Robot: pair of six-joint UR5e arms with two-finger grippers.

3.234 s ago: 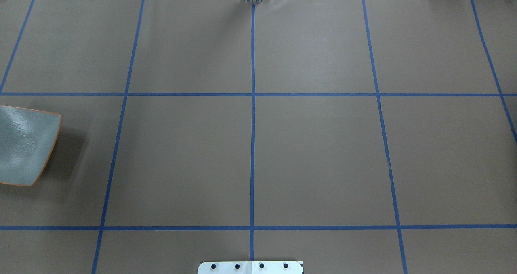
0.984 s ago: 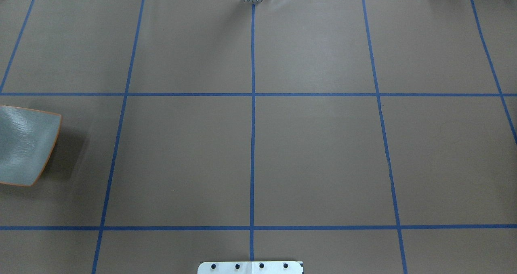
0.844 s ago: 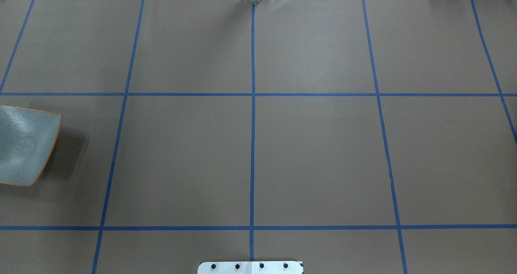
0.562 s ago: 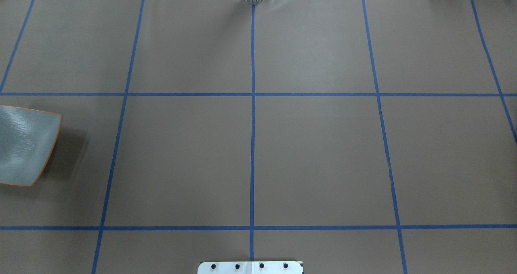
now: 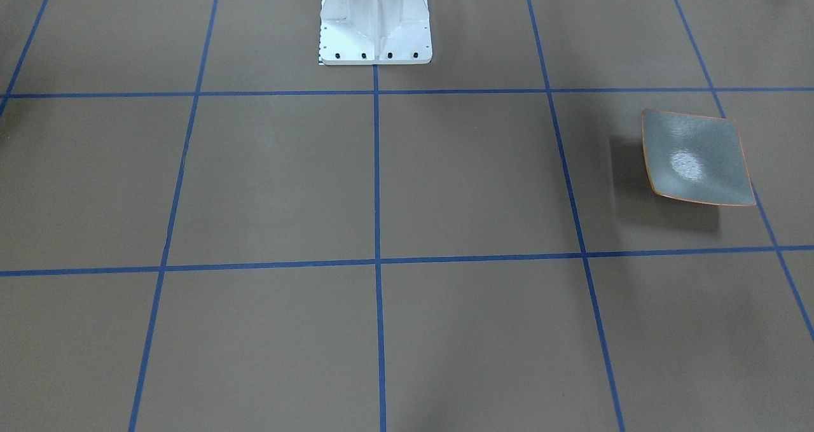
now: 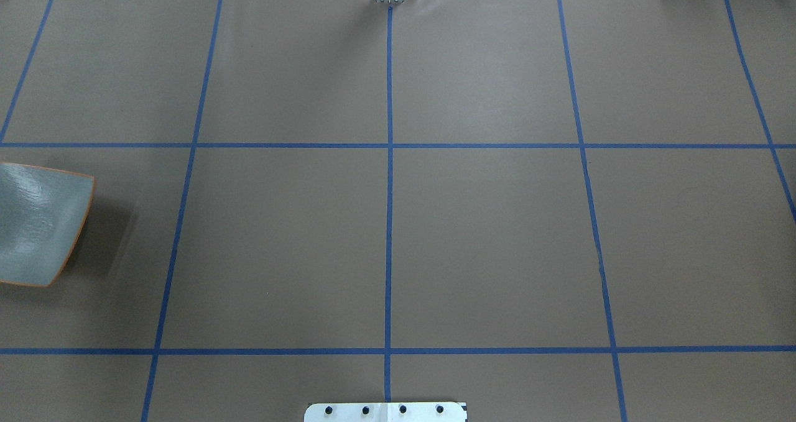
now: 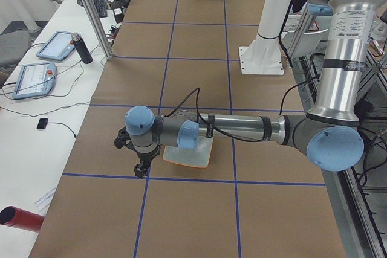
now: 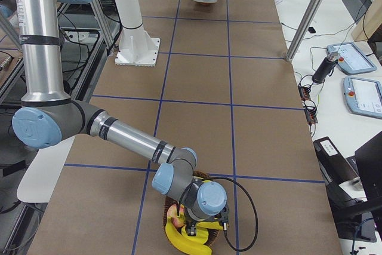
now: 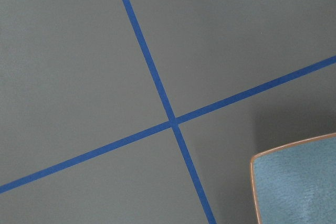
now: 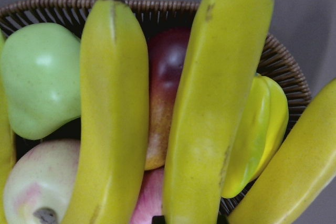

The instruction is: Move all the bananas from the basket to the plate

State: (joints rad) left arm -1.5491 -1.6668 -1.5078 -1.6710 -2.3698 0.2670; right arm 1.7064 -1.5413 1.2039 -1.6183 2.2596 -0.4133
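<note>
Nothing on the table (image 6: 485, 235) has shifted lately: the basket (image 10: 286, 66) holds the bananas (image 10: 113, 108) and the plate (image 5: 693, 158) lies bare, so transfer looks unstarted. The right gripper (image 8: 192, 229) hovers over the basket, the left gripper (image 7: 140, 170) beside the plate; I cannot tell the right's grip, and the left is empty, though I cannot tell whether it is open or closed.

Opposed overhead and front views, plate (image 5: 693, 158) in both

Even light; glare on plate (image 5: 687, 165).

Brown paper-covered table (image 6: 497, 242) with blue tape grid (image 6: 389, 223), white side desk (image 7: 24, 155), aluminium post (image 7: 92, 16)
</note>
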